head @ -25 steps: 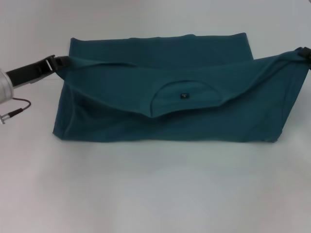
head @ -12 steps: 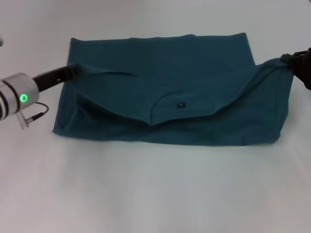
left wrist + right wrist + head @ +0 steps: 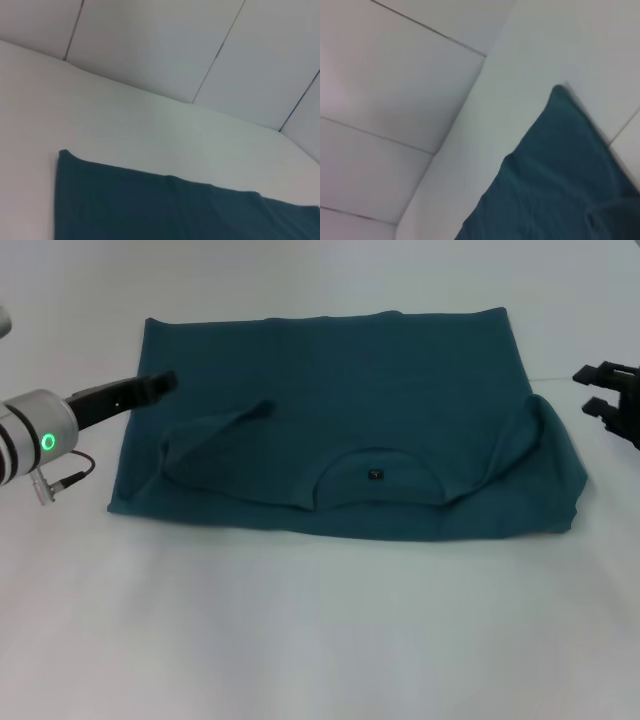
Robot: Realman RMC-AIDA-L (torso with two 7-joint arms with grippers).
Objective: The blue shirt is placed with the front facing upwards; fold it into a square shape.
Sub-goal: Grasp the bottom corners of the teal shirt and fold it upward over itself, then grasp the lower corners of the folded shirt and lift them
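bare table (image 3: pixel 320 640) all round — shirt (image 3: pixel 340 390) flat

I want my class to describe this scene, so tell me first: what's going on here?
A two-armed robot is folding a blue shirt on a white table. The shirt lies in a wide band, its collar edge folded over toward the far hem. The left gripper sits at the shirt's left edge; the right gripper is open, off the cloth on the right. Neither visibly holds it.

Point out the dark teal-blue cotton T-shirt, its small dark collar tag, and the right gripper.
dark teal-blue cotton T-shirt (image 3: pixel 350 370), head view, on the flat far panel.
small dark collar tag (image 3: pixel 375 475), head view, on the tag itself.
right gripper (image 3: pixel 598 388), head view, midway between its open fingertips.
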